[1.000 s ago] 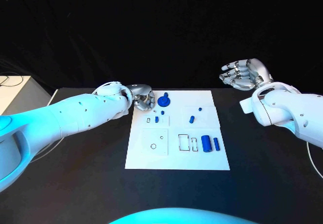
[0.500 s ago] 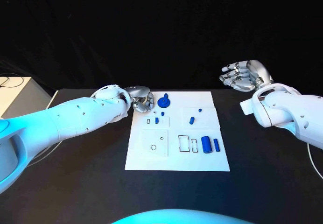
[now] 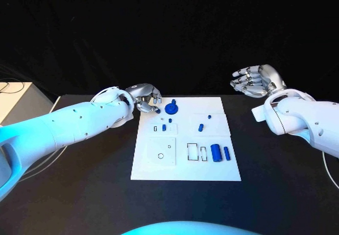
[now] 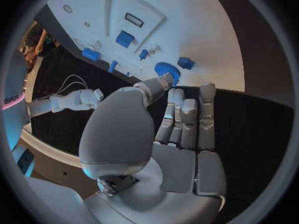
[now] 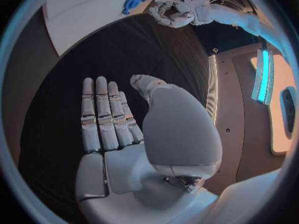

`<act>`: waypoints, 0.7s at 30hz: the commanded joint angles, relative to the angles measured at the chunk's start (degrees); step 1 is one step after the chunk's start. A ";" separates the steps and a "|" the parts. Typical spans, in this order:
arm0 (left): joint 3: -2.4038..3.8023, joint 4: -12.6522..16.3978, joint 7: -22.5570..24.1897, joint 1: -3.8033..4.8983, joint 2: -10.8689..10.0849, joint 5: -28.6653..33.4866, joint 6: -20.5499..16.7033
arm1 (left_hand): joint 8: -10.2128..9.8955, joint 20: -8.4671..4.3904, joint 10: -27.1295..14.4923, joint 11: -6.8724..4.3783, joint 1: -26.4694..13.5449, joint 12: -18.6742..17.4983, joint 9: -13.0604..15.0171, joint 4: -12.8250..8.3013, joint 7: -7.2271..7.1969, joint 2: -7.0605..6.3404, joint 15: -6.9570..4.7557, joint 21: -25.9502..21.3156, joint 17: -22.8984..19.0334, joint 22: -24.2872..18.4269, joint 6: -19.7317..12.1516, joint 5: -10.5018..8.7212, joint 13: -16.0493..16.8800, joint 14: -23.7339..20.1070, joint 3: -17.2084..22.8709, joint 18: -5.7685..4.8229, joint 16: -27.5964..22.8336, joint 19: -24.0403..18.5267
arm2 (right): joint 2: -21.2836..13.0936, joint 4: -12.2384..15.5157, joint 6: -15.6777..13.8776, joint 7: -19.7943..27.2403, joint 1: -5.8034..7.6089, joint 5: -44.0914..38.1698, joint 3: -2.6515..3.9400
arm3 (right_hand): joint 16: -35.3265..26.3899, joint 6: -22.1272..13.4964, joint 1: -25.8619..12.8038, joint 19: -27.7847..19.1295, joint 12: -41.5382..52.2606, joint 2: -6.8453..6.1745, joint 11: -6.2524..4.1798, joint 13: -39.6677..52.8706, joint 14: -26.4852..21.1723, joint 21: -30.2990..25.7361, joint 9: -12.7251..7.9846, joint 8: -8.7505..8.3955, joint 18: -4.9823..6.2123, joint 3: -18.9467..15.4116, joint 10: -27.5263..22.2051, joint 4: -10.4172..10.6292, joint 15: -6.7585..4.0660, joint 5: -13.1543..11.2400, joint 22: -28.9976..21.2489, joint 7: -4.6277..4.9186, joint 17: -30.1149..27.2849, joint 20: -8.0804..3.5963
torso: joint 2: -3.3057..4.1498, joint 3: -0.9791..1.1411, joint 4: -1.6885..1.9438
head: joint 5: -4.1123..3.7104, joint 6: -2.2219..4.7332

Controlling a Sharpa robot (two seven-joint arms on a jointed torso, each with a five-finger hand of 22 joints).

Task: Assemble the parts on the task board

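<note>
The white task board lies in the middle of the black table. A blue gear stands at its far left end, with small blue pegs and a short piece nearer me. Two blue cylinders lie at the near right. My left hand hovers just beyond the board's far left corner, beside the gear, fingers apart and holding nothing. The left wrist view shows its straight fingers pointing at the gear. My right hand is raised off the board's far right, open and empty.
A pale cabinet stands at the table's left edge. Bare black table lies on both sides of the board. Outlined slots mark the board's near half. The right wrist view shows the board's far end and my left hand.
My left hand has drawn back a little from the gear, toward the far edge, and its fingers have uncurled somewhat. The right hand and the parts have stayed put.
</note>
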 commanded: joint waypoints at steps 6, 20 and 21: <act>0.29 -2.18 -1.46 -0.01 1.13 -0.60 3.22 | -1.32 1.07 -1.38 1.80 1.31 -6.27 -2.52 -0.08 0.64 -0.02 1.27 -3.13 -9.51 -1.51 -0.44 0.13 -4.62 -7.99 0.42 1.10 -4.18 -3.19 | -0.02 0.06 0.66 0.36 -0.03 -0.17 0.02 | -0.27 0.48 -0.63 -0.30 0.01 0.16 -0.02 -0.12 0.23 -0.08 -0.01 -0.28 0.65 0.10 0.27 -0.35 0.08 0.30 -0.18 0.25 -0.09 0.07 | -0.06 0.03 0.01 | 0.00 -0.05; -0.35 -4.53 -7.49 -0.01 3.67 -2.56 5.03 | 1.67 1.25 2.33 0.84 -3.47 -4.88 -3.31 6.07 -0.22 -1.16 0.89 -5.73 -7.47 -3.28 2.96 0.13 -5.21 -4.98 -9.29 1.21 -2.99 -1.99 | 0.10 -0.01 0.69 0.36 -0.03 -0.17 0.02 | -0.27 0.48 -0.63 -0.30 0.01 0.16 -0.02 -0.12 0.23 -0.08 -0.01 -0.28 0.65 0.10 0.27 -0.35 0.08 0.30 -0.18 0.25 -0.09 0.07 | 0.00 0.01 0.00 | 0.04 -0.02; -0.38 -4.54 -8.11 -0.01 3.79 -2.74 4.96 | 2.18 1.18 2.66 0.70 -3.54 -4.56 -3.11 6.52 -0.36 -1.13 0.77 -5.48 -6.79 -3.13 3.16 0.14 -5.09 -4.35 -9.99 1.13 -2.69 -1.51 | 0.11 -0.01 0.69 0.36 -0.03 -0.17 0.02 | -0.27 0.48 -0.63 -0.30 0.01 0.16 -0.02 -0.12 0.23 -0.08 -0.01 -0.28 0.65 0.10 0.27 -0.35 0.08 0.30 -0.18 0.25 -0.09 0.07 | -0.01 0.01 -0.01 | 0.02 -0.05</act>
